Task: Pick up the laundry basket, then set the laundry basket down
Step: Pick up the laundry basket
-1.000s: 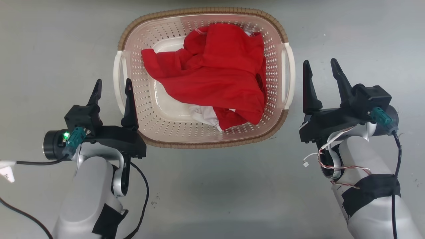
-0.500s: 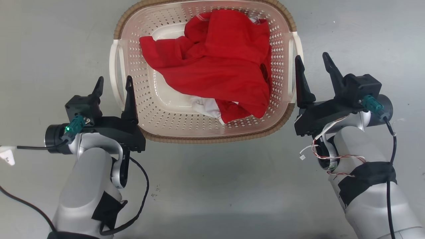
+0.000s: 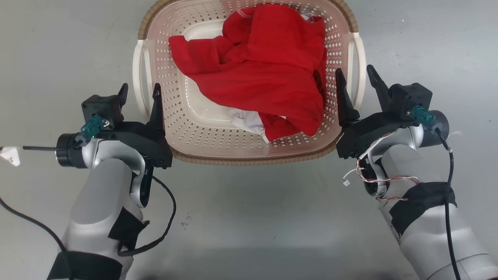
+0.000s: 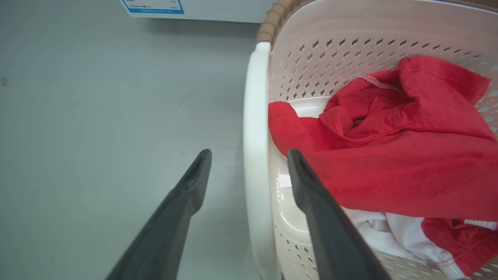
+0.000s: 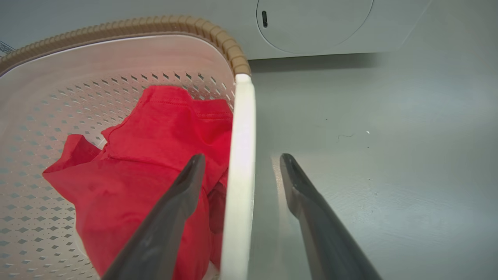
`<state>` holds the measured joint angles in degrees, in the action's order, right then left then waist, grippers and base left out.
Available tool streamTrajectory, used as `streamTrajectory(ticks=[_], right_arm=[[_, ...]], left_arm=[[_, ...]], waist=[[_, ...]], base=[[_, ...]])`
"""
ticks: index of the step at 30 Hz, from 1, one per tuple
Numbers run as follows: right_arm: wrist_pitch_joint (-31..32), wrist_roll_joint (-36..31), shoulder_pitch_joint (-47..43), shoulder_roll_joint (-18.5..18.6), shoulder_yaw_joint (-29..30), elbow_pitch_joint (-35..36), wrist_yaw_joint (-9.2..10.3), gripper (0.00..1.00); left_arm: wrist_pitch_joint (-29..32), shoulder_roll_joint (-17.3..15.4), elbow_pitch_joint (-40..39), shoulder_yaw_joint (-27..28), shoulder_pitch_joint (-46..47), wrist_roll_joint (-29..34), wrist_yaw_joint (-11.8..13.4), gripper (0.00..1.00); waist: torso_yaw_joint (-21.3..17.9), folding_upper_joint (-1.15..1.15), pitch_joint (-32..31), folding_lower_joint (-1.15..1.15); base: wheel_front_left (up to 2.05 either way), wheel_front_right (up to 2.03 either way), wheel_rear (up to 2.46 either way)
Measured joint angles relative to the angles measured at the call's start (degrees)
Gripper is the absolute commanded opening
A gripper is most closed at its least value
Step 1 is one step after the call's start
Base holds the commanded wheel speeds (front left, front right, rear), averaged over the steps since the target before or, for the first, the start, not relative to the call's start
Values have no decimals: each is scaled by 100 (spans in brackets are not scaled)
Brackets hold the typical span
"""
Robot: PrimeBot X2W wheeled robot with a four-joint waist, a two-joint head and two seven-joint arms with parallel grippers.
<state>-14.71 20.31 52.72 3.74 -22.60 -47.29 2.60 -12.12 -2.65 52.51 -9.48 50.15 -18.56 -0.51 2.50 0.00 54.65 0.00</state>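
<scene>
the laundry basket [image 3: 202, 132] sits on the grey floor [image 3: 249, 221] straight ahead of the robot, with a crumpled red garment [image 3: 260, 74] and a bit of white cloth [image 3: 245, 122] lying inside it. its left handle [image 3: 137, 77] runs between the two fingers of the left end effector [image 3: 140, 88], which are spread apart, one over the basket's inside and one over the floor, with a gap on each side of the handle. the right end effector [image 3: 353, 70] straddles the right handle [image 3: 362, 58] the same way, fingers apart and not clamped. beyond the basket stands a white appliance [image 5: 311, 27] with a round door.
</scene>
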Motion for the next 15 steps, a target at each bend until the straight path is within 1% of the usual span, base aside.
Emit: streamTrajectory(ticks=[3,4,7,9,10,12,13,15], right_arm=[[0,160,102,1,-153,-111,49,100],[2,242,176,2,-241,-163,97,100],[11,352,299,3,-358,-246,136,100],[58,468,365,4,-424,-315,151,85],[64,505,391,4,-456,-352,160,74],[111,557,444,7,-526,-432,198,50],[138,583,466,8,-550,-472,210,45],[185,636,505,24,-608,-542,246,36]], left_arm=[[52,4,153,-40,116,-1,-7,100],[98,12,240,-63,196,-1,-11,100],[154,30,368,-89,328,-1,-100,100],[190,46,450,-116,398,-1,-107,100],[197,53,492,-127,421,-2,-110,90],[242,64,576,-146,475,-3,-152,64],[253,70,616,-154,499,-4,-152,49],[264,81,688,-178,521,-13,-156,34]], waist=[[26,0,12,0],[42,0,18,0],[60,0,28,0],[68,0,31,0],[71,0,31,0],[77,0,31,0],[79,0,30,0],[82,0,27,0]], base=[[0,0,0],[0,0,0],[0,0,0],[0,0,0],[0,0,0],[0,0,0],[0,0,0],[0,0,0]])
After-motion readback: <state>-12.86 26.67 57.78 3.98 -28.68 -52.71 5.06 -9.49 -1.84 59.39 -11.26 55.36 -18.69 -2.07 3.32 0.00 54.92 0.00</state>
